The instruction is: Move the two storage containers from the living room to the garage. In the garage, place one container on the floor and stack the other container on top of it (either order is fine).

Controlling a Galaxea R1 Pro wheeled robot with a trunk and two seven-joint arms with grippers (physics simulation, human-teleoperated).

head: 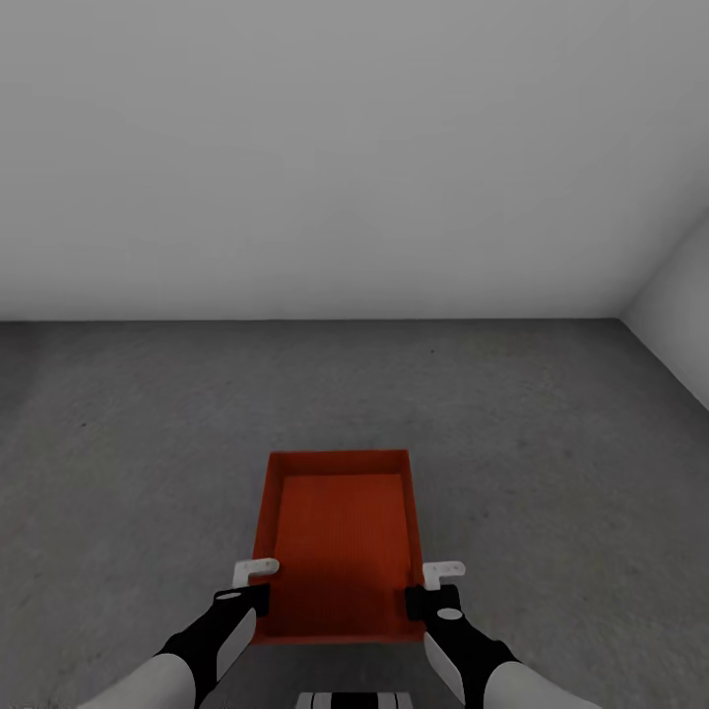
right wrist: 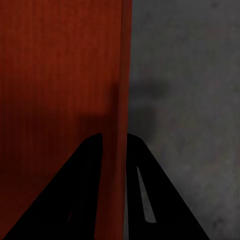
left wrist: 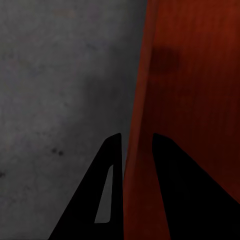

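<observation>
Left gripper: our left gripper (head: 254, 583) sits at the container's left wall near its near corner. In the left wrist view (left wrist: 136, 150) its two dark fingers stand one on each side of that wall, closed down to about the wall's thickness; we read this as a grip on the wall.
Right gripper: our right gripper (head: 439, 583) sits at the right wall near the near corner. In the right wrist view (right wrist: 115, 142) one finger is inside the box and one outside, the thin wall pinched between them.
Container: one red-orange storage container (head: 340, 537), open top facing up, lies lengthwise ahead of us between both arms, over the dark grey mottled floor (head: 128, 443). The wrist views show its wall edge-on (left wrist: 137, 100) (right wrist: 122, 75).
Room: a plain white wall (head: 325, 158) meets the floor ahead, with a second wall angling in at the right.
Hard to tell: whether the box rests on the concrete or hangs just above it, we cannot say; the fingertips are dark shapes with little detail, and our arms are cut off by the picture's lower edge.
</observation>
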